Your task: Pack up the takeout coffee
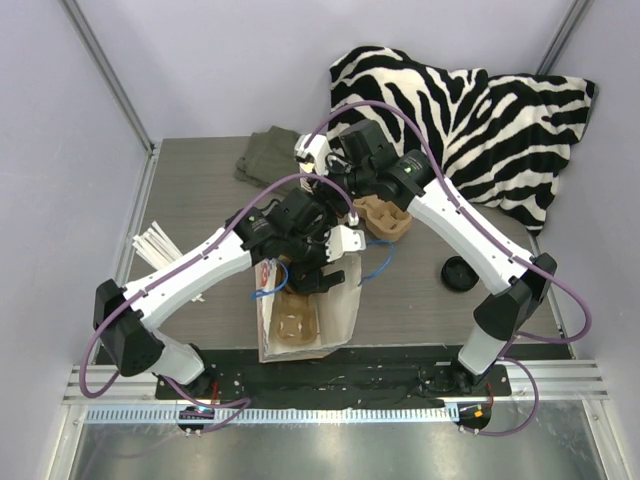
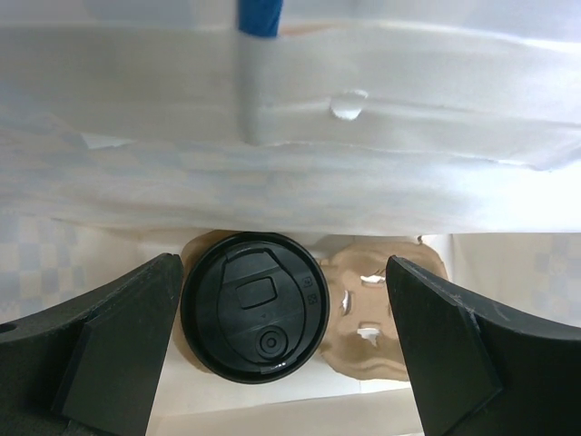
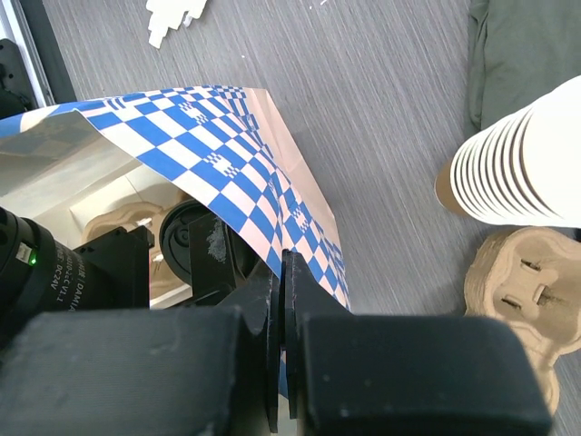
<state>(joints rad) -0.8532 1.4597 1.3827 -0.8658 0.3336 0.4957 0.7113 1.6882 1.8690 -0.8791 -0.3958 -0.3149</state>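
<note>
The left gripper (image 2: 282,272) has its jaws released, flanking the takeout coffee (image 2: 254,313) inside the paper bag (image 3: 227,173); the right gripper (image 3: 283,300) has its jaws clenched on the bag's rim.

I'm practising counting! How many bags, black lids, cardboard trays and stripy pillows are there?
Paper bag: 1
Black lids: 2 (lid inside the bag, loose lid)
Cardboard trays: 2 (tray inside the bag, loose tray)
Zebra pillow: 1
Total: 6
</note>
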